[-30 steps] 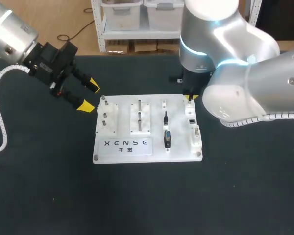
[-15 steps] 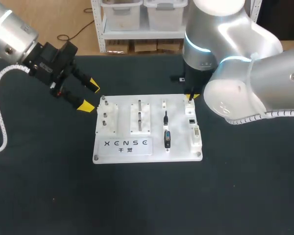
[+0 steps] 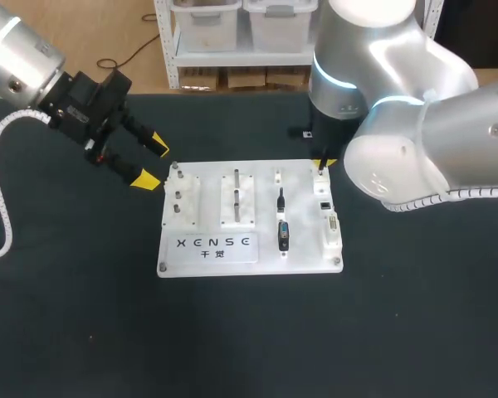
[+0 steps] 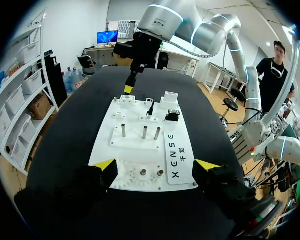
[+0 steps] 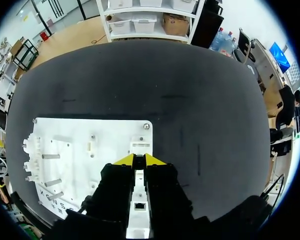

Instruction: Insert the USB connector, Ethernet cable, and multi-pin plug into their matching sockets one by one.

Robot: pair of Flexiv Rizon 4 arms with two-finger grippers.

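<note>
The white board (image 3: 207, 249) lies mid-table. In its holder column rest a black Ethernet plug (image 3: 280, 199) and a dark multi-pin plug (image 3: 283, 235). The white sockets (image 3: 327, 214) line its right edge. My right gripper (image 3: 324, 163) hangs over the board's back right corner, above the rearmost socket (image 5: 140, 146). Its fingers stand almost together (image 5: 139, 159), pinching a small dark piece that looks like the USB connector (image 3: 319, 156). My left gripper (image 3: 153, 162) is open and empty just off the board's back left corner. In the left wrist view it (image 4: 156, 164) faces the board (image 4: 140, 150) lengthwise.
Upright metal pegs (image 3: 236, 195) and a small peg block (image 3: 179, 192) stand on the board's left half. The black tabletop (image 3: 249, 332) stretches around the board on all sides. My right arm's bulky links (image 3: 415, 141) hang over the table's right rear.
My right arm's upper links shifted slightly to the right early in the second, then stayed still. Its gripper kept to the board's back right corner. The left arm has not moved.
</note>
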